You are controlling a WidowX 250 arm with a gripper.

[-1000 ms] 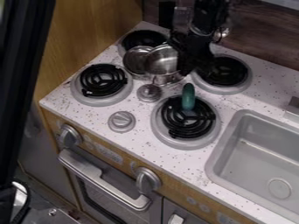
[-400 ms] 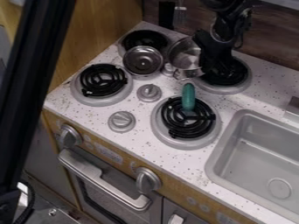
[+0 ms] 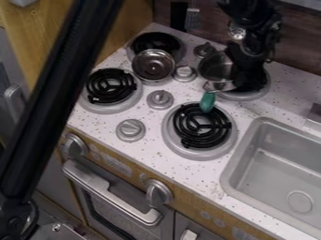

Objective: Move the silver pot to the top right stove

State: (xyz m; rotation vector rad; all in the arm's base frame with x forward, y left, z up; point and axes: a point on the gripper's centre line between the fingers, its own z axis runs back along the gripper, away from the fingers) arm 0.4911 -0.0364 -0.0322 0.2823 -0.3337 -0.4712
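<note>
The gripper (image 3: 246, 77) hangs over the top right stove burner (image 3: 266, 89), at the right side of the silver pot (image 3: 216, 67). It is shut on the pot's right rim, and its dark body covers that side of the pot and most of the burner. The pot is tilted, just left of the burner and partly overlapping its edge in view. A green piece (image 3: 207, 101) lies below the pot, at the back edge of the lower right burner (image 3: 201, 126).
A silver lid-like dish (image 3: 153, 64) rests against the top left burner (image 3: 155, 41). Grey knobs (image 3: 184, 73) stand between burners. The lower left burner (image 3: 111, 86) is at left, the sink (image 3: 282, 173) at right. A black bar (image 3: 59, 98) crosses the left foreground.
Gripper and silver pot have moved right together, away from the lid-like dish. The green piece shifted slightly right. The black bar in the foreground also swung right.
</note>
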